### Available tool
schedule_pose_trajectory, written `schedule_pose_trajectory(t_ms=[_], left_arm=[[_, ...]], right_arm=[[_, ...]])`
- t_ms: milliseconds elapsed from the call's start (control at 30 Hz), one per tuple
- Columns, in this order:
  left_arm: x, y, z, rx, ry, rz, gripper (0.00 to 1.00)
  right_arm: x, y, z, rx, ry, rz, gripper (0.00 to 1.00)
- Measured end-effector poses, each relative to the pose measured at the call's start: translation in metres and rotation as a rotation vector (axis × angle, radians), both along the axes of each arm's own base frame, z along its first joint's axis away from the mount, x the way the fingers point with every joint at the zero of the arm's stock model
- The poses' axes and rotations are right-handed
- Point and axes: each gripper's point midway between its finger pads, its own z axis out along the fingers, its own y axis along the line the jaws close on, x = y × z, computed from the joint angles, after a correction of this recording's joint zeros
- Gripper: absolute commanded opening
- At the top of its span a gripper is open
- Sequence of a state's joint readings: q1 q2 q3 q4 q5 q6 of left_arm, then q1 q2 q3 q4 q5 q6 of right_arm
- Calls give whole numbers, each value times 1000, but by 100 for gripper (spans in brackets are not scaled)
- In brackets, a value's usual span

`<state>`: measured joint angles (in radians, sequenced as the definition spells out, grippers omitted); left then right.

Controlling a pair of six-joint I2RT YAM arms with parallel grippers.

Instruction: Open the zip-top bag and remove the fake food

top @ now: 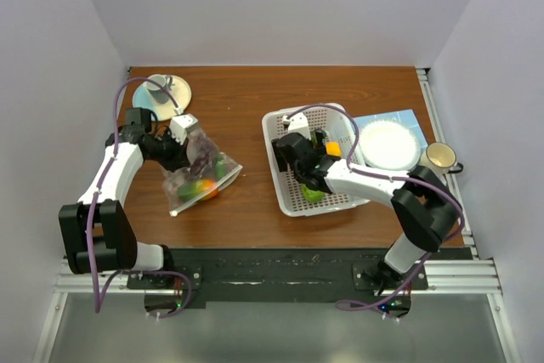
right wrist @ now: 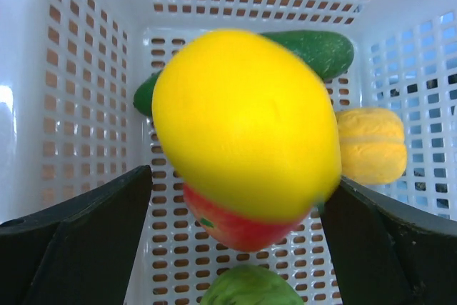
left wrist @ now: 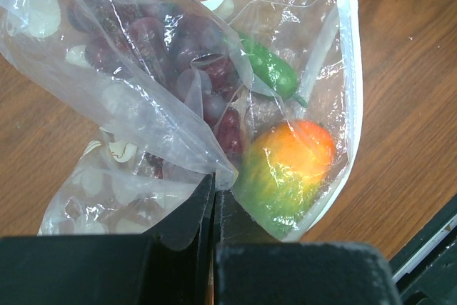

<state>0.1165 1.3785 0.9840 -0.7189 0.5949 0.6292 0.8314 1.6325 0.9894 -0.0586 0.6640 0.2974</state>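
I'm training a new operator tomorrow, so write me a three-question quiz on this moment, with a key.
1. True or false: the left gripper is shut on the zip-top bag.
2. Over the white basket, what sits between the open fingers of the right gripper?
A) a yellow lemon
B) a banana
C) a spoon
3. In a few words: where are the purple grapes?

Key: 1 true; 2 A; 3 inside the zip-top bag.
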Motion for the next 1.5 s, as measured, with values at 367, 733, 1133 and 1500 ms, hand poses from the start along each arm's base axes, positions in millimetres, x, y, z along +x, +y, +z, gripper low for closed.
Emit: schedule_pose_trajectory(t_ms=[367,733,1133,1500], left_arm=[[0,0,0,1,0,0,0],[0,0,0,2,0,1,0],[0,2,0,10,0,4,0],[1,3,0,14,-1,7,0]], right_arm=[[5,35,62,166,-22,59,99],[-137,158,70,173,-28,687,81],[-161,211,-46,18,104,892,79],[-147,260,-49,31,32,966,86]])
